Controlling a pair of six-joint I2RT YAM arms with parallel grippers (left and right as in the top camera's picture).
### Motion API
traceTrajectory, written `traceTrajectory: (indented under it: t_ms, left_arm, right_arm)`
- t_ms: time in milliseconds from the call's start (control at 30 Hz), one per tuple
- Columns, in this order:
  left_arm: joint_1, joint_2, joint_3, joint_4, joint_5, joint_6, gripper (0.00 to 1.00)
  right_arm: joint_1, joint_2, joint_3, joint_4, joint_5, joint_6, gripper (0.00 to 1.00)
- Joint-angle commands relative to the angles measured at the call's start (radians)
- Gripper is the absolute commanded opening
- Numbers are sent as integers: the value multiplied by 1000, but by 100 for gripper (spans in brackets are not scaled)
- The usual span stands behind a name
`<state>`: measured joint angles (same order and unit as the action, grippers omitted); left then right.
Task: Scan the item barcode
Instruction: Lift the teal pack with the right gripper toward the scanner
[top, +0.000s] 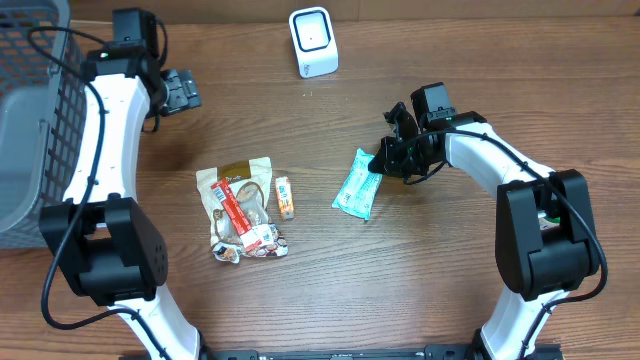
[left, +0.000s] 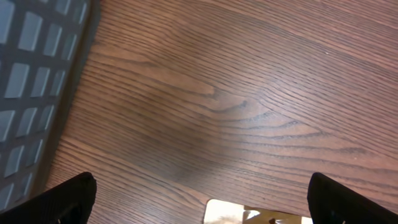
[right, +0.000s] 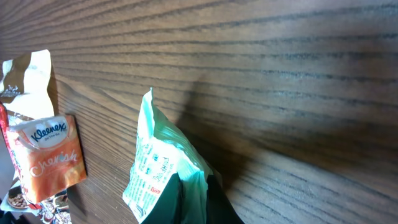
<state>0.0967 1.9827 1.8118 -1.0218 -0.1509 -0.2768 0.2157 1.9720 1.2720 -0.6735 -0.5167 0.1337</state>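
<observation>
right gripper (top: 383, 160) clenched on the far end of the crinkly mint-green plastic packet (top: 357, 186), right of centre. left gripper (top: 182, 90) released, empty, far left. so thin a pinch may let it slip or twist, barcode turned from the white boxy scanner (top: 313, 41).

Table (top: 330, 300): wood-grain, matt. Teal packet (top: 358, 186): glossy, crinkled plastic film. Basket (top: 60, 90): grey plastic lattice. Scanner (top: 313, 40): smooth white plastic.
</observation>
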Motion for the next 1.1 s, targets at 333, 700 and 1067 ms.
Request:
traceTrajectory:
  t_ms: [333, 700, 1067]
  left_arm:
    - [14, -13, 8, 1, 13, 11, 100]
    - [14, -13, 8, 1, 13, 11, 100]
    - [14, -13, 7, 1, 13, 11, 100]
  right_arm:
    - [24, -86, 480, -357, 174, -197, 4]
    - [146, -85, 822, -463, 548, -455, 4]
    - [230, -16, 822, -91, 621, -588, 4]
